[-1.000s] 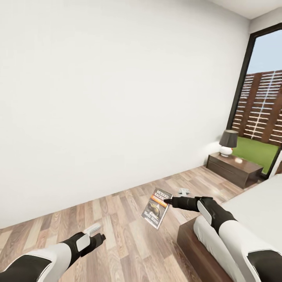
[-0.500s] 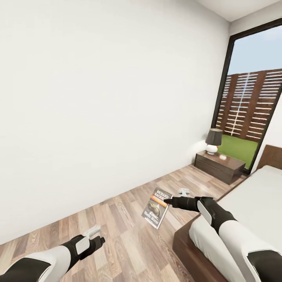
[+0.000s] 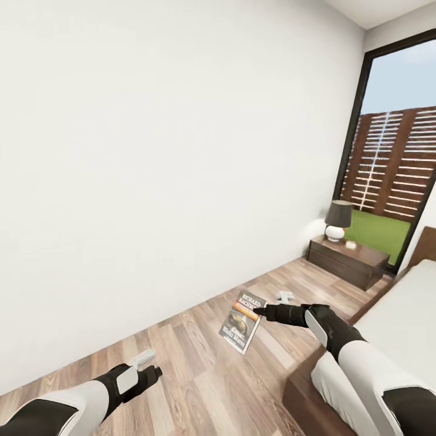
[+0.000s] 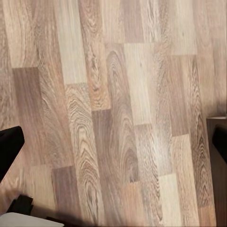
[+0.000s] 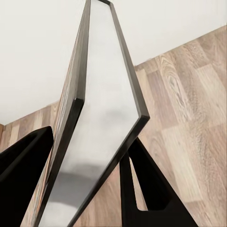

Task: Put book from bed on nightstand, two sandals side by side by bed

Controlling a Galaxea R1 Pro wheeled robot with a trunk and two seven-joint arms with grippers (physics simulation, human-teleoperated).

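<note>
While the right gripper (image 3: 259, 312) pinches the book (image 3: 242, 322) by its edge, the paperback hangs above the wood floor (image 3: 200, 363) beside the bed (image 3: 393, 315). Spread wide and empty, the left gripper (image 3: 151, 365) hovers over the planks, well apart from the nightstand (image 3: 348, 261) by the window (image 3: 393, 151).

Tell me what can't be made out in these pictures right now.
- Book title, head view: print too small.
- Small white item on the nightstand, head view: too small to identify.
- Pale part of the right gripper, head view: too small to name.
- Bed, head view: cut off by the edge and the right arm.
</note>
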